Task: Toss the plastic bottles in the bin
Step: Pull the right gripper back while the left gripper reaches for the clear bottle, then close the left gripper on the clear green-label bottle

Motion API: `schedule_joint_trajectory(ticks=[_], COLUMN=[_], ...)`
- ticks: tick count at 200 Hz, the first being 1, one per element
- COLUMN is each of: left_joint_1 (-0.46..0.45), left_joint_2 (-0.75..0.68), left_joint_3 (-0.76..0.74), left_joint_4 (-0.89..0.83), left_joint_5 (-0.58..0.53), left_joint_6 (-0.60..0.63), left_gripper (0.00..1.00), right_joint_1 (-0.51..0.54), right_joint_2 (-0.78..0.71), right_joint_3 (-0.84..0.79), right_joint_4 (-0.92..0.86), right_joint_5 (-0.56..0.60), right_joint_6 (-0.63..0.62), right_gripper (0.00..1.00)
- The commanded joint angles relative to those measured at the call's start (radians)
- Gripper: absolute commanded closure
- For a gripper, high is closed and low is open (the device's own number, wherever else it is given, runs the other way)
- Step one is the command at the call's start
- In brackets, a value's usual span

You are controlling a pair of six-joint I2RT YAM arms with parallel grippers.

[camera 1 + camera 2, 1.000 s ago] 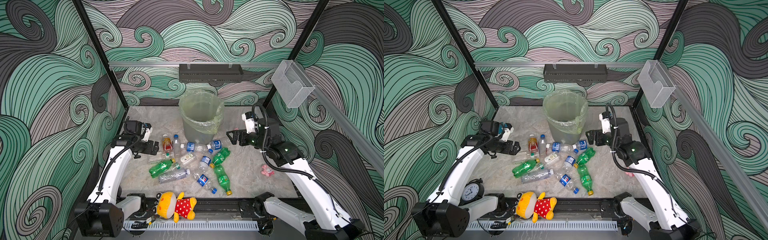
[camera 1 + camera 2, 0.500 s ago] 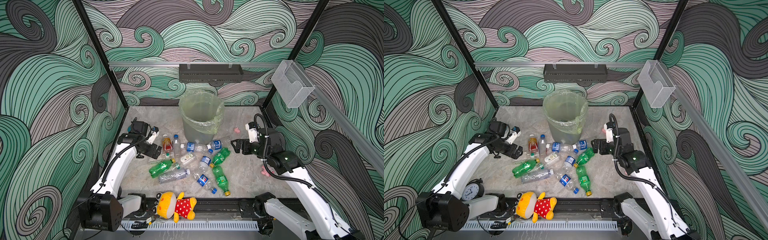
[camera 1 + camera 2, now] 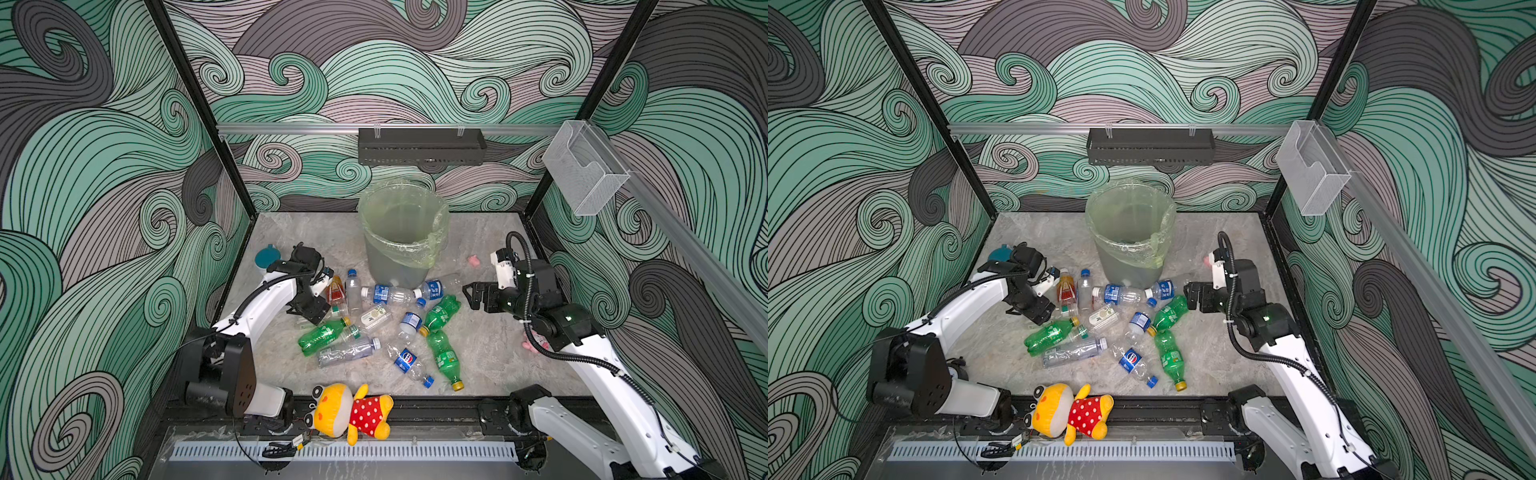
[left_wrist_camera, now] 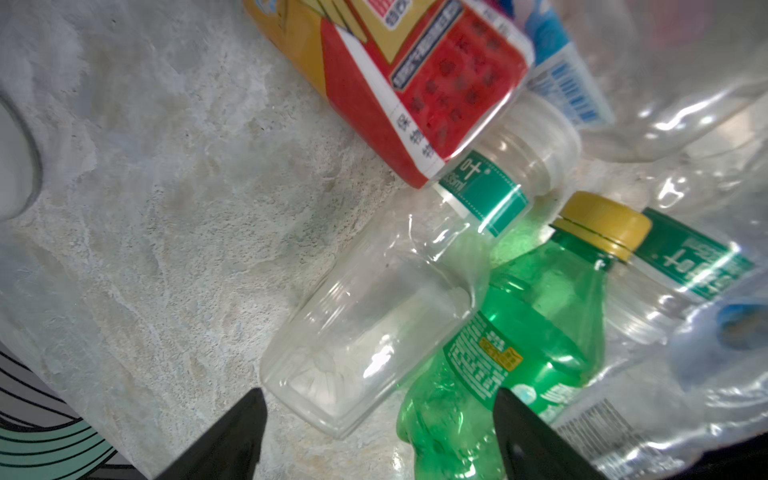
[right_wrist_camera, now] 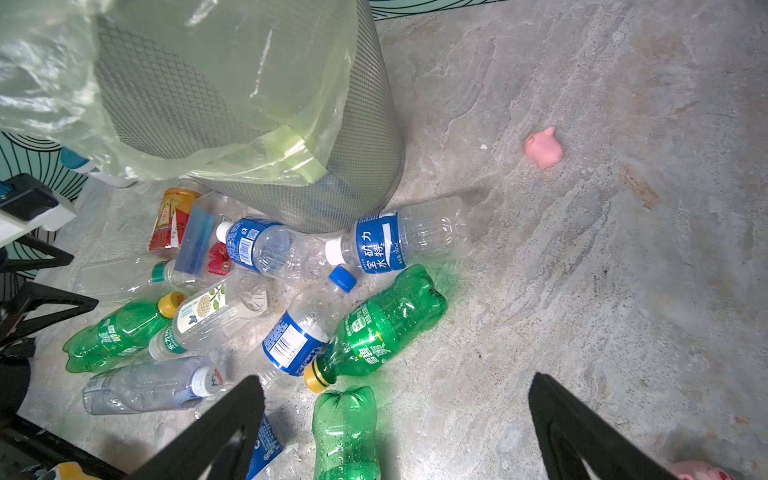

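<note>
Left gripper [image 4: 376, 392] fingers stand apart, straddling the base of a clear plastic bottle with green neck band [image 4: 374, 324], gripping nothing. Right gripper [image 5: 395, 378] fingers are spread wide and empty. Other plastic bottles [image 3: 442, 353] lie scattered on the floor beside the round grey bag-lined bin [image 3: 401, 249].

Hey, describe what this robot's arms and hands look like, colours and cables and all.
The left arm and right arm have glossy white shells with black joints and bases. A black ribbed cable loops along each. The left hand and right hand are black, with two tapered, pointed fingers each. A small green light glows on the right arm.
</note>
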Motion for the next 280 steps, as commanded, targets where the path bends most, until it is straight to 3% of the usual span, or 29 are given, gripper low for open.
schedule_joint_trajectory(ticks=[1, 150, 202, 280], left_joint_1=[-0.018, -0.025, -0.028, -0.029], left_joint_2=[0.054, 0.21, 0.189, 0.045], left_joint_3=[0.047, 0.07, 0.048, 0.036], left_joint_4=[-0.004, 0.008, 0.031, 0.029], left_joint_5=[-0.048, -0.048, -0.047, -0.025], left_joint_6=[0.019, 0.001, -0.003, -0.021], left_gripper=[0.15, 0.25, 0.42, 0.47], right_joint_1=[-0.007, -0.027, -0.03, -0.034], right_joint_2=[-0.024, -0.07, -0.057, -0.046], right_joint_3=[-0.02, -0.059, -0.054, -0.055], right_joint_4=[0.0, 0.001, 0.003, 0.007], right_joint_5=[0.012, 0.015, 0.018, 0.016], right_joint_6=[0.006, 0.024, 0.026, 0.024], right_gripper=[0.0, 0.0, 0.0, 0.0])
